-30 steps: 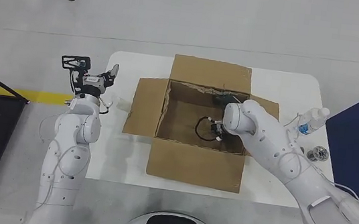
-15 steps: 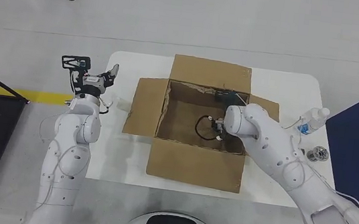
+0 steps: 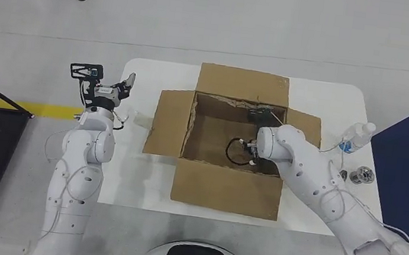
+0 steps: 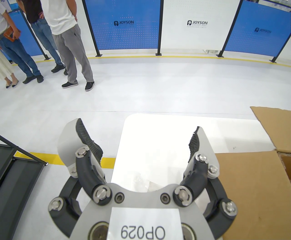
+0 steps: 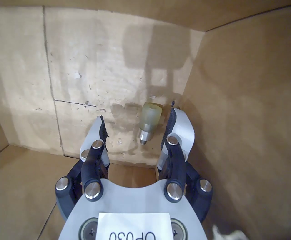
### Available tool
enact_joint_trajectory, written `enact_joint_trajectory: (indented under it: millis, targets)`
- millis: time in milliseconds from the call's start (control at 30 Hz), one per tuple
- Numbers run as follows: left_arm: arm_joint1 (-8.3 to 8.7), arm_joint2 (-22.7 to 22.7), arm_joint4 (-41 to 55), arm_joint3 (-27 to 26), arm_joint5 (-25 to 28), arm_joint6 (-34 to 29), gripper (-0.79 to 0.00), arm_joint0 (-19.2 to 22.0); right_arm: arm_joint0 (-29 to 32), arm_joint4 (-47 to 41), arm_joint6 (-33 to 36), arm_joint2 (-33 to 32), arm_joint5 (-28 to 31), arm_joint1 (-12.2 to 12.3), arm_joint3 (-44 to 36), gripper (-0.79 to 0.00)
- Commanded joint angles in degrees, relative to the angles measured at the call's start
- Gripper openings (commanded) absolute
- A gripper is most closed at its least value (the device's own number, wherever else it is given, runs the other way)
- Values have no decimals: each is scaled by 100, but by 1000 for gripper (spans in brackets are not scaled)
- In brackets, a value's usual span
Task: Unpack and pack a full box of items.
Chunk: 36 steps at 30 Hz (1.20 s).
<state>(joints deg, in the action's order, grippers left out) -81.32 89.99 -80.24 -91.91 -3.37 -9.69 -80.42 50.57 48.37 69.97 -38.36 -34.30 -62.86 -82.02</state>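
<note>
An open cardboard box (image 3: 217,183) stands in the middle of the white table (image 3: 129,180). My right arm reaches down into it. Inside, my right gripper (image 5: 137,117) is open just above the box floor. A small yellowish cylinder with a metal stud (image 5: 149,120) lies between its fingers, closer to one finger (image 5: 179,123) and touching neither. A black cable loop (image 3: 232,150) and a dark item (image 3: 258,116) in the box are parts of my right gripper. My left gripper (image 4: 138,127) hangs open and empty over the table's left end, apart from the box.
A water bottle (image 3: 353,136) and a small metal part (image 3: 364,175) stand on the table to the right of the box. A clear plastic piece (image 3: 135,117) lies below my left gripper. The box's left flap (image 4: 250,181) is spread flat.
The right arm has shifted a little toward the box's right side, and the box has slid slightly to the right. The left arm has kept still.
</note>
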Motion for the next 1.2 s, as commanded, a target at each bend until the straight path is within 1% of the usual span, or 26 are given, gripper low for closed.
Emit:
enact_joint_trajectory:
  millis: [0, 100, 133, 167, 200, 233, 300, 333, 467, 500, 533, 567, 667, 800, 900, 1033, 1100, 1167]
  targets:
    - [0, 0, 0, 0, 0, 0, 0, 0, -76, -7, 44, 105, 42, -66, 140, -151]
    - [0, 0, 0, 0, 0, 0, 0, 0, -195, -34, 93, 210, 90, -157, 359, -191]
    - [0, 0, 0, 0, 0, 0, 0, 0, -229, -69, 107, 232, 105, -186, 430, -191]
    - [0, 0, 0, 0, 0, 0, 0, 0, -268, -87, 135, 258, 133, -212, 514, -246]
    - [0, 0, 0, 0, 0, 0, 0, 0, -295, -101, 148, 271, 146, -230, 562, -320]
    - [0, 0, 0, 0, 0, 0, 0, 0, -343, -134, 162, 289, 159, -263, 660, -366]
    - [0, 0, 0, 0, 0, 0, 0, 0, -404, -170, 186, 322, 183, -310, 768, -446]
    - [0, 0, 0, 0, 0, 0, 0, 0, -429, -188, 193, 331, 191, -331, 813, -502]
    - [0, 0, 0, 0, 0, 0, 0, 0, -504, -234, 201, 340, 199, -389, 966, -631]
    - [0, 0, 0, 0, 0, 0, 0, 0, -518, -230, 200, 348, 197, -402, 992, -696]
    - [0, 0, 0, 0, 0, 0, 0, 0, -537, -214, 196, 352, 194, -417, 1028, -730]
    - [0, 0, 0, 0, 0, 0, 0, 0, -545, -193, 190, 354, 188, -425, 1044, -785]
    - [0, 0, 0, 0, 0, 0, 0, 0, -532, -209, 194, 292, 192, -423, 874, -785]
    - [0, 0, 0, 0, 0, 0, 0, 0, -296, -174, 236, -34, 235, -288, 12, -785]
    - [0, 0, 0, 0, 0, 0, 0, 0, 89, -84, 275, -491, 274, -95, -960, -785]
    - [0, 0, 0, 0, 0, 0, 0, 0, 756, -60, 367, -1361, 402, 181, -2516, -785]
    - [0, 0, 0, 0, 0, 0, 0, 0, 1125, -175, 203, -1892, 529, 287, -3382, -785]
    - [0, 0, 0, 0, 0, 0, 0, 0, 1528, -398, -128, -2511, 674, 371, -4172, -785]
